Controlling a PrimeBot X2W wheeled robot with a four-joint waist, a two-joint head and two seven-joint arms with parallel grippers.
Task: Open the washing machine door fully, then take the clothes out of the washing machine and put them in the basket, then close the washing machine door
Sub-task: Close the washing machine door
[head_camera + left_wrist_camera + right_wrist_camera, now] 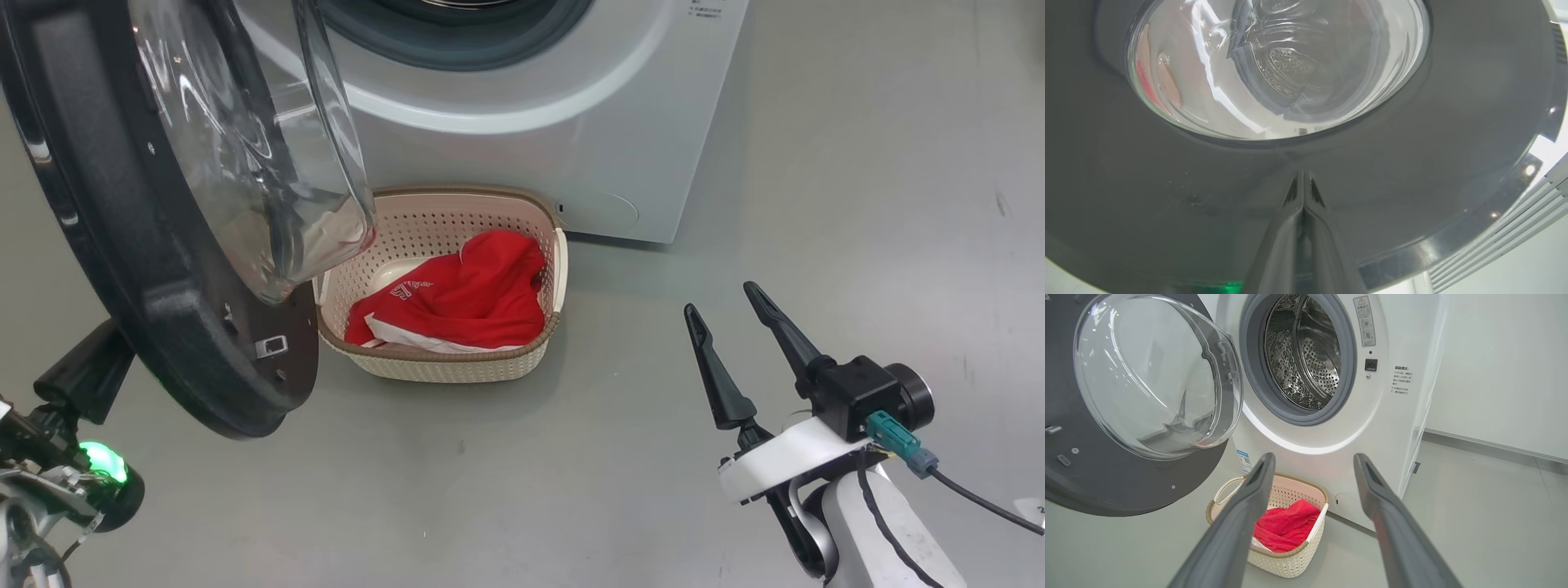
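1. The job left is shutting the door (106, 245). The red clothes (473, 294) lie in the basket (457, 371) on the floor, right in front of the washing machine (531, 98), and what the right wrist view shows of the drum (1306, 355) looks bare.
2. Your left gripper (1303, 179) is clenched on nothing. Its tips are pressed together and appear to rest against the dark outer rim of the door, just below the glass window. Push with them as one blunt point.
3. Keep the contact on the rim, not the glass. The glossy face looks slippery, so press square to it and follow the door's arc round the hinge.
4. Watch the basket. In the head view the door's lower edge sits close beside its left corner, and you cannot tell from here whether the swing clears it.
5. Your right gripper (721, 297) hangs released, fingers spread, well apart from the door. Keep it out of the opening.
6. Finish with a firm, steady press near the latch side until the door seats in the grey seal.
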